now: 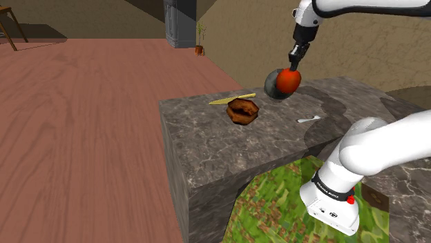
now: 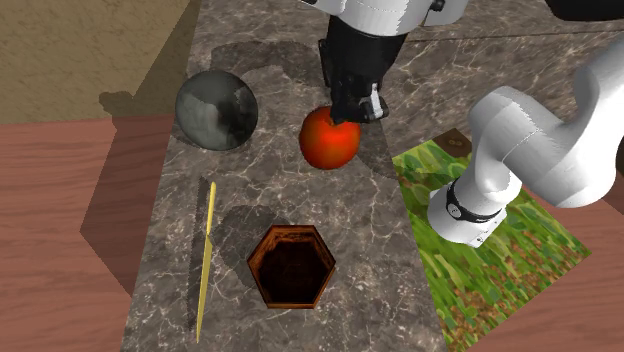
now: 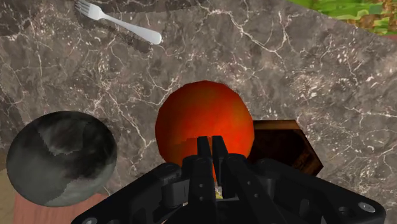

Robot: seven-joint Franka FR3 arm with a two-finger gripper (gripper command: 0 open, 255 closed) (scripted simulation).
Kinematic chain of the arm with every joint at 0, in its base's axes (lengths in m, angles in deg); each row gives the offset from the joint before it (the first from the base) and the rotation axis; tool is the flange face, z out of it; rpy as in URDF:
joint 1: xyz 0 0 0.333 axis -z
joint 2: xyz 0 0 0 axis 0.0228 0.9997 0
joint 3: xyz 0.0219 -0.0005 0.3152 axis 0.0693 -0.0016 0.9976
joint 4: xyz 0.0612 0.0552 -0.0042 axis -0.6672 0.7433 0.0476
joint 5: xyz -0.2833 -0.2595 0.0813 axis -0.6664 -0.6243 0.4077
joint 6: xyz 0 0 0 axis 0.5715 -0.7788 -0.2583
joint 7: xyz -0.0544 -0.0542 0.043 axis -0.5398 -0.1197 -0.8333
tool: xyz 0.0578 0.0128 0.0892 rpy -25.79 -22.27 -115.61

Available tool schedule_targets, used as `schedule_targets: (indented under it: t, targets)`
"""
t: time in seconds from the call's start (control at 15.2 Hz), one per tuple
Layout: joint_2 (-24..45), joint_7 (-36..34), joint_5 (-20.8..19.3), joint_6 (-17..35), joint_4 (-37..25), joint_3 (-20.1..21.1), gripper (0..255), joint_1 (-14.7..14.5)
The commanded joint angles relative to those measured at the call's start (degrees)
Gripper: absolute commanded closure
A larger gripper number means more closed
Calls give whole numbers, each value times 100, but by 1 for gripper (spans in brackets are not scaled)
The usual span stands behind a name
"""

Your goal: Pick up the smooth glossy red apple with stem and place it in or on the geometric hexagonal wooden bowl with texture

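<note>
One-item carry | gripping apple (image 1: 289, 81) at top with fingers (image 3: 203, 156) nearly closed | holding clear of table (image 1: 207, 145) to pass over bowl (image 2: 255, 265) rim | release there next, likely

Looks like a living room in a home rather than a lab or workshop. Floored in reddish wooden planks (image 1: 76, 138) and closed in by rough tan walls (image 1: 103, 17). Furnished along the far wall with a tall grey cabinet (image 1: 179, 22), a small potted plant (image 1: 199, 43) just beside it, and the legs of some wooden furniture (image 1: 8, 31) at the shoulder view's upper left. Marked as domestic by the tableware and food at the dark marbled desk (image 1: 207, 145): a fork (image 3: 121, 22), a hexagonal wooden bowl (image 1: 242, 110), a red apple (image 1: 289, 81). Laid with a green patchy mat (image 1: 276, 200) beside the desk.
</note>
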Motion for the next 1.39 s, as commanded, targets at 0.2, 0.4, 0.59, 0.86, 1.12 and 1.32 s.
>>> schedule_targets:
  t: [0.2, 0.4, 0.59, 0.86, 1.12, 1.32]
  targets:
    - [848, -445, 291, -140, -877, 392, 255, -204]
    - [1378, -679, 406, -250, -1464, 590, 255, -298]
    - [1932, -903, 487, -398, -2117, 776, 255, -379]
    - [2185, -1042, 513, -338, -2285, 860, 255, -423]
    - [2120, -1093, 509, -35, -1912, 851, 255, -424]
    - [2084, -1132, 504, 191, -1646, 844, 255, -424]
